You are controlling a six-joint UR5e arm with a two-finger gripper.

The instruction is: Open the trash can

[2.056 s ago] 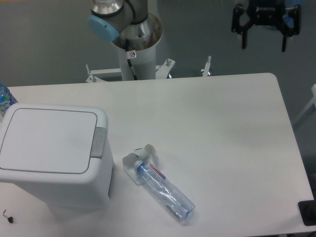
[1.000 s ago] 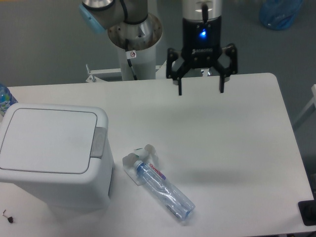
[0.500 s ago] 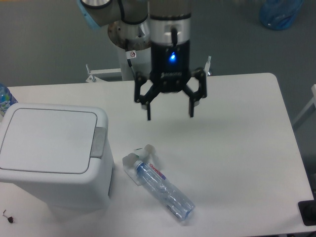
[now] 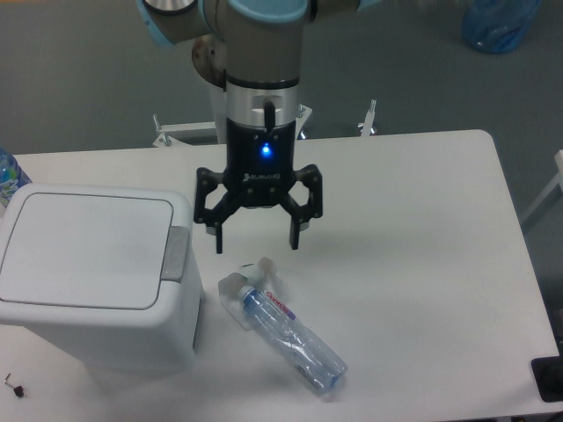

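Observation:
The trash can (image 4: 97, 281) is a large white boxy bin at the table's front left. Its flat lid (image 4: 84, 251) lies shut, and a small grey push tab (image 4: 178, 255) sits on its right edge. My gripper (image 4: 256, 238) hangs open and empty, fingers pointing down, just right of the push tab and above the table. It touches nothing. A clear plastic bottle (image 4: 290, 338) lies on its side below and right of the gripper.
A crumpled white wrapper (image 4: 244, 281) lies at the bottle's neck. The arm's base column (image 4: 239, 105) stands behind the table's far edge. A blue-labelled bottle (image 4: 9, 174) shows at the left edge. A small dark bit (image 4: 13, 384) lies near the front left corner.
The gripper has swept from the far right down and left across the table. It now hangs beside the trash can's push tab. It stayed open. The trash can and bottle have not moved.

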